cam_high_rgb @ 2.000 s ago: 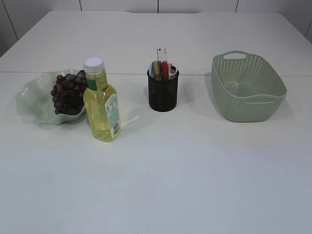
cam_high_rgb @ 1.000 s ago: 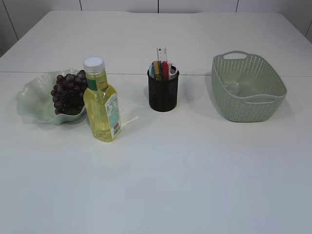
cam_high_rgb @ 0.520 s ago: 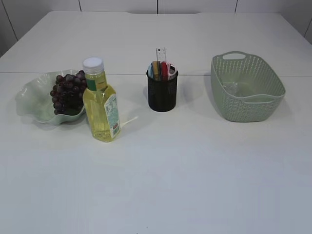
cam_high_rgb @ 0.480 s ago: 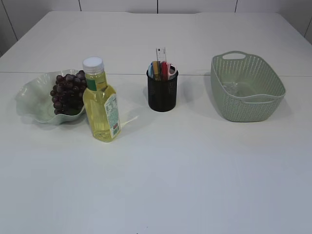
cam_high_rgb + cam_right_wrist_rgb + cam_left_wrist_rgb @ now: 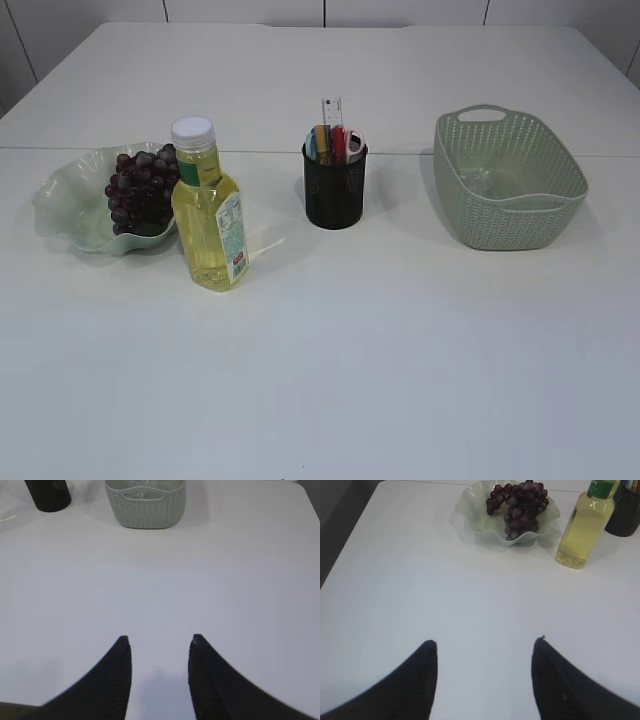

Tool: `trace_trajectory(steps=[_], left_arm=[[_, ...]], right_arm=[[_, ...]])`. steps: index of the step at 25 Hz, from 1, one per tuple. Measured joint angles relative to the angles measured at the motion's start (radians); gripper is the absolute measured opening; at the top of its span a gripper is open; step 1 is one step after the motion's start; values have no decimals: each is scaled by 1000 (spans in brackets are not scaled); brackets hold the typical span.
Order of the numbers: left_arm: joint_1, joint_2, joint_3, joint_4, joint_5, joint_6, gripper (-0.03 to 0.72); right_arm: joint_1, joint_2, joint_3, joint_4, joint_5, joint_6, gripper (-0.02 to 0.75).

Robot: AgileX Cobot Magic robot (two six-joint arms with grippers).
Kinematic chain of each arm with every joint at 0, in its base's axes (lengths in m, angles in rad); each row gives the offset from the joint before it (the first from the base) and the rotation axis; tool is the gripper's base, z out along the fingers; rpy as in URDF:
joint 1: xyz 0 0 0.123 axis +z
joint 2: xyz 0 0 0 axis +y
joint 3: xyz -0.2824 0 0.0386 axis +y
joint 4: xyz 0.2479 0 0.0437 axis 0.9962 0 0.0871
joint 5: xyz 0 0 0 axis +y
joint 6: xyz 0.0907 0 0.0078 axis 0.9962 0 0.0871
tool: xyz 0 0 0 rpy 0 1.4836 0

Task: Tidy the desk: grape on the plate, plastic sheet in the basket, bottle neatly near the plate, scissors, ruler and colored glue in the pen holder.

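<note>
bottle: cap cropped | basket: contents faint, possibly plastic sheet

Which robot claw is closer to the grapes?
Left. The left claw hangs open over bare table with the grapes just ahead. The right claw faces the green basket, far across the table.

a white table is seen from a slant above. at the left, dark grapes are piled on a pale green wavy plate. a bottle of yellow liquid is stood upright just beside it. a black mesh pen holder, filled with a ruler and coloured items, is placed in the middle. a green basket is set at the right.
</note>
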Motion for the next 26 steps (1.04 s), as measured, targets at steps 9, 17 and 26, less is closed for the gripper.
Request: trace_trajectory(steps=[9, 17, 26], left_arm=[[0, 0, 0, 0, 0, 0, 435], [0, 0, 0, 0, 0, 0, 435], [0, 0, 0, 0, 0, 0, 435]], right_arm=[[0, 0, 0, 0, 0, 3, 313], [0, 0, 0, 0, 0, 4, 313], [0, 0, 0, 0, 0, 4, 312]])
